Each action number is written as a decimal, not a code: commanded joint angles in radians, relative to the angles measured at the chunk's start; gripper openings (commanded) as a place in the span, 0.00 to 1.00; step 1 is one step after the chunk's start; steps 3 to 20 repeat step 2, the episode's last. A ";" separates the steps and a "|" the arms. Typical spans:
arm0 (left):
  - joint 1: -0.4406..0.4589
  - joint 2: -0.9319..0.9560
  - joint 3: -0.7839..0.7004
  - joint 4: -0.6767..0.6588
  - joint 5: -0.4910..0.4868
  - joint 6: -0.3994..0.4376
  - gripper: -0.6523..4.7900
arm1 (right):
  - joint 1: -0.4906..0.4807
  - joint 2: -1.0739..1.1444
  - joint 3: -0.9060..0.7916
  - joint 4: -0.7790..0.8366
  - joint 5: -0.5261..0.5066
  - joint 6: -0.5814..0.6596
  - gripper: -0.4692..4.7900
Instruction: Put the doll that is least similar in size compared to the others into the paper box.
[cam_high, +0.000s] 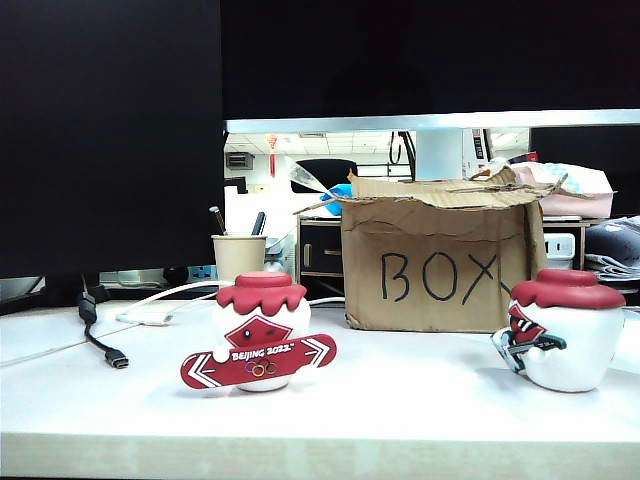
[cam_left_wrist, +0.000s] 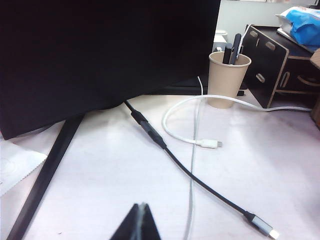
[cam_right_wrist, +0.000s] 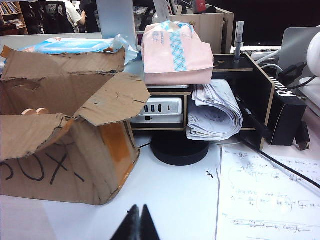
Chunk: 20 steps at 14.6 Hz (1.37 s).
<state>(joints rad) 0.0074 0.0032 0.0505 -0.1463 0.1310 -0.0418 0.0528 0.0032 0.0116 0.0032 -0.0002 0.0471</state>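
The paper box (cam_high: 440, 255) stands on the white table (cam_high: 400, 400) right of centre in the exterior view, its ragged flaps open at the top and "BOX" written in black on its front. In the right wrist view, two small pale pink-orange rounded tips (cam_right_wrist: 35, 112) show just over the torn front flap, inside the box; they may belong to the doll, but too little shows to be sure. No slim figurine stands on the table in any view.

Two squat white mascots with dark red caps sit on the table: one (cam_high: 262, 330) at centre left, holding a red snowboard marked "BEIJING 2022", the other (cam_high: 560, 328) at the right edge, beside the box.

A paper cup (cam_high: 238, 257) with pens stands behind the first mascot, and a black cable (cam_left_wrist: 190, 172) and a white cable (cam_left_wrist: 185, 135) lie near it.

The left gripper (cam_left_wrist: 141, 220) sits low over the table near the cables, jaws pressed together, holding nothing. The right gripper (cam_right_wrist: 139, 222) hangs in front of the box, jaws likewise closed and empty.
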 joint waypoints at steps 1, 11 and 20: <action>0.000 0.000 0.003 0.012 0.004 0.002 0.11 | 0.001 0.000 -0.003 0.024 0.000 -0.001 0.08; 0.000 0.000 0.003 0.012 0.004 0.002 0.11 | 0.001 0.000 -0.003 0.024 0.000 -0.001 0.08; 0.000 0.000 0.003 0.012 0.004 0.002 0.11 | 0.001 0.000 -0.003 0.024 0.000 -0.001 0.08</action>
